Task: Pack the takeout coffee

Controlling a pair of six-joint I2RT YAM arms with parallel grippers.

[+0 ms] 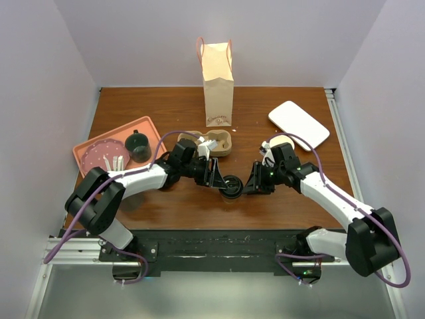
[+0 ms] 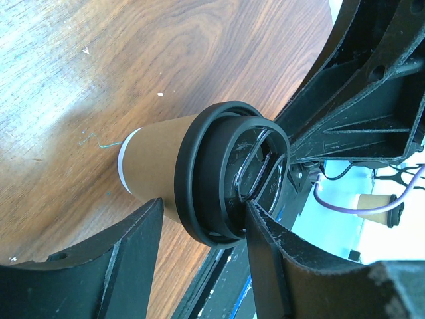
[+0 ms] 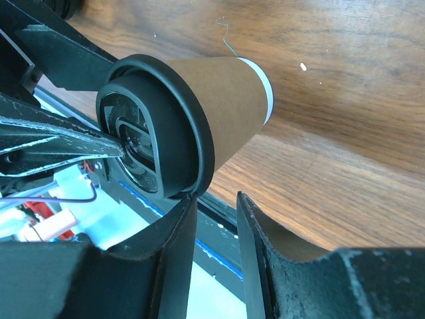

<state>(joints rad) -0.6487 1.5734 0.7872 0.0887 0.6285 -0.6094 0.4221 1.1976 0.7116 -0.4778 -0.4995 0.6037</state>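
The takeout coffee [image 1: 232,187], a tan paper cup with a black sip lid, stands upright on the wooden table between both arms. In the left wrist view the cup [image 2: 159,166] has its lid edge between the jaws of my left gripper [image 2: 204,201]. One fingertip [image 2: 255,212] rests on the lid top. The other lies beside the cup wall under the rim, a sliver of table showing between. In the right wrist view my right gripper [image 3: 216,196] is slightly open and holds nothing, with one finger [image 3: 186,212] touching the rim of the lidded cup [image 3: 226,100]. Seen from above, my left gripper [image 1: 222,181] and right gripper [image 1: 251,186] flank the cup.
A tall paper bag [image 1: 218,83] stands open at the back centre, with a cardboard cup carrier [image 1: 216,141] in front of it. A pink tray [image 1: 89,147] at the left holds a dark cup [image 1: 138,146]. A white flat pad [image 1: 299,124] lies at the back right.
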